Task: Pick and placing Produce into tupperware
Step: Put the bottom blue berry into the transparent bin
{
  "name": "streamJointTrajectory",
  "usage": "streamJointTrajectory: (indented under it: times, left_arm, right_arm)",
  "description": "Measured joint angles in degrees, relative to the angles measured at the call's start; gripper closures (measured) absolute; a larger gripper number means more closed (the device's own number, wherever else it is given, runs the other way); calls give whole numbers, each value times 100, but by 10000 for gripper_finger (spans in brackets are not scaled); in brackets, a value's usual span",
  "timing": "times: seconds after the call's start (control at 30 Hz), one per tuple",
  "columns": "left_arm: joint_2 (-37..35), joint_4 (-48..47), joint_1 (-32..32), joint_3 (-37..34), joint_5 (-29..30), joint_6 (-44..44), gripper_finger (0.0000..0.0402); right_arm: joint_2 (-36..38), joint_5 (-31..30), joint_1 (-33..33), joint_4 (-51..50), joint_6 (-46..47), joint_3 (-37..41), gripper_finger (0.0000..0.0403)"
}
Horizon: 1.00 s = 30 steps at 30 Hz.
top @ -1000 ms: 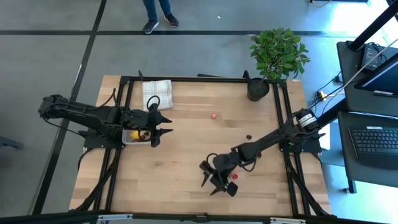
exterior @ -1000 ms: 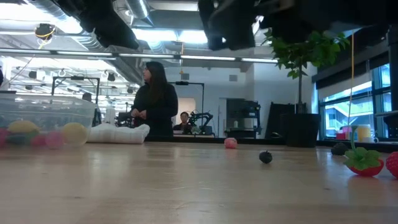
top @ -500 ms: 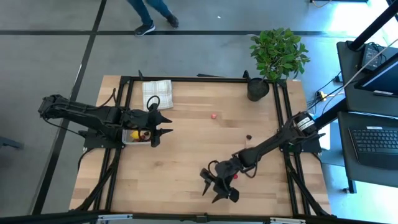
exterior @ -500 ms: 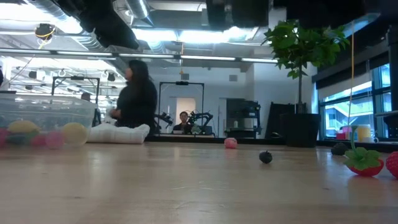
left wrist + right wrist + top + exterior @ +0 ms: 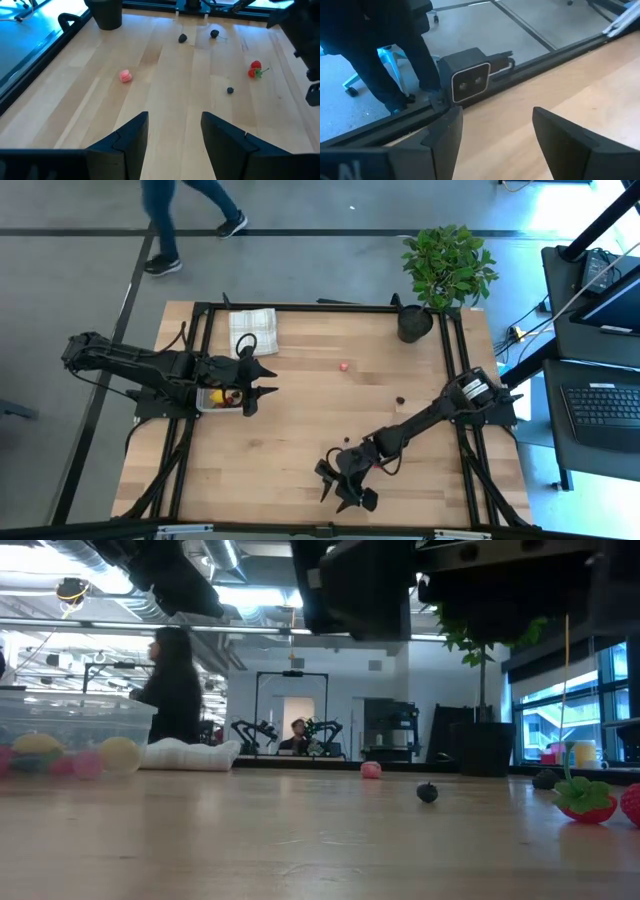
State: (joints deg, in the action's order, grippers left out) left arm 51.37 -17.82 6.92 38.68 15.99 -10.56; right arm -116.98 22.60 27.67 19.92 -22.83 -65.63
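The clear tupperware [image 5: 220, 398] sits on the table's left part under my left arm, with yellow and pink pieces inside; the low view shows it [image 5: 70, 725] at the left. Loose produce lies on the wood: a pink piece [image 5: 125, 76], dark cherries [image 5: 182, 38] [image 5: 230, 90] and red strawberries [image 5: 255, 70] [image 5: 585, 802]. My left gripper [image 5: 266, 380] is open, hovering just right of the tupperware. My right gripper [image 5: 335, 485] is open above bare wood near the table's near edge; nothing lies between its fingers [image 5: 492, 142].
A folded checked cloth [image 5: 252, 331] lies at the far left, and a black pot with a leafy plant [image 5: 415, 322] stands at the far right corner. A small camera box [image 5: 470, 82] sits at the near edge. A person [image 5: 185, 210] walks on the floor beyond the far edge.
My right gripper has moved toward the table's near edge and a little to the left, away from the strawberries, staying open. The person beyond the table has walked to the left.
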Motion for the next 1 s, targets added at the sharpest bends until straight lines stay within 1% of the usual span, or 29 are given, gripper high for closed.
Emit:
streamJointTrajectory:
  times: [0.47,0.67,0.87,1.0]
  left_arm:
    - [0,-7,0,0,0,1,225]
    - [0,-24,0,0,0,63,225]
    - [0,-70,-98,0,2,574,225]
    - [0,-68,-204,0,4,624,225]
  right_arm:
    - [-705,-54,183,-1066,18,-911,162]
    - [-795,-89,185,-1522,37,-1074,162]
    - [-796,-364,244,-1440,113,-1094,162]
    - [-797,-497,271,-1320,401,-1094,162]
